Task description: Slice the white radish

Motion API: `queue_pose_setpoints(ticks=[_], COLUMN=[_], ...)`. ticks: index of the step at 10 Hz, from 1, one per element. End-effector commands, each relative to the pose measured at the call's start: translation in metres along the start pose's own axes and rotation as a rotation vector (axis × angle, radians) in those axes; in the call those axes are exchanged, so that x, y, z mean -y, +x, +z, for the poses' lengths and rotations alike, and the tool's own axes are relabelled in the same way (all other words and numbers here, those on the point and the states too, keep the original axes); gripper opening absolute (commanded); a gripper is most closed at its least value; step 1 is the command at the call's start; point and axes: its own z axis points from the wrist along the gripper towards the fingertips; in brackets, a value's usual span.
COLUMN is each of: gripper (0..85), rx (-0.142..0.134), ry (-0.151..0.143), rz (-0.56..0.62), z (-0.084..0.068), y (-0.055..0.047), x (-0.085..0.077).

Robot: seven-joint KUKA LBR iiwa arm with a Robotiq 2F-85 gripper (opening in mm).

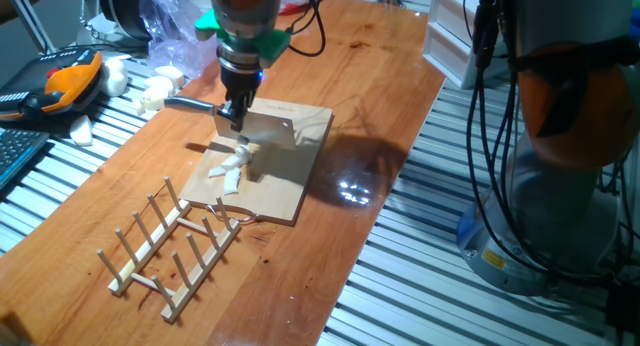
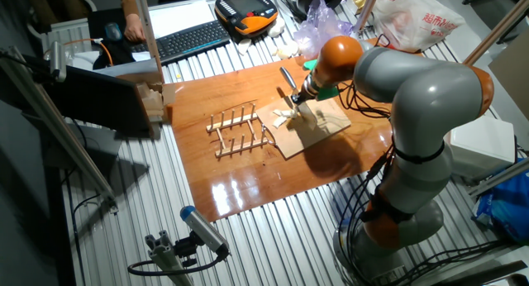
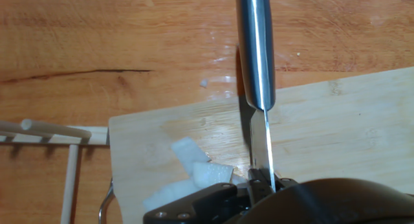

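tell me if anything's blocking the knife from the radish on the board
Nothing visible is. The gripper holds the knife over the wooden board, and the radish pieces lie uncovered right beside the blade. The rack sits off the board, away from the cut.

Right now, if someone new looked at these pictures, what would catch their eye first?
The gripper clamps a cleaver by the top of its blade, next to the handle, blade down on the wooden board at mid-table. Pale pieces of white radish lie scattered on the board just beside the blade. In front of the board sits an empty wooden rack of dowels.
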Motion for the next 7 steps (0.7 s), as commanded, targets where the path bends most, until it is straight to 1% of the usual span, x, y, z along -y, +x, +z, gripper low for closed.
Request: queue_pose_setpoints(ticks=[1,2,4,5,6,7], gripper=[0.0,0.0,0.0,0.0,0.0,0.0], rx=[-0.004,-0.001,0.017,0.020,0.022,0.023], ry=[0.000,-0.003,-0.009,-0.010,-0.013,-0.010], rz=[0.001,0.003,0.006,0.007,0.007,0.007], z=[0.000,0.003,0.016,0.020,0.021,0.020], y=[0.000,0.001,0.004,0.005,0.005,0.005], x=[0.000,0.000,-0.002,-0.002,-0.002,-0.001])
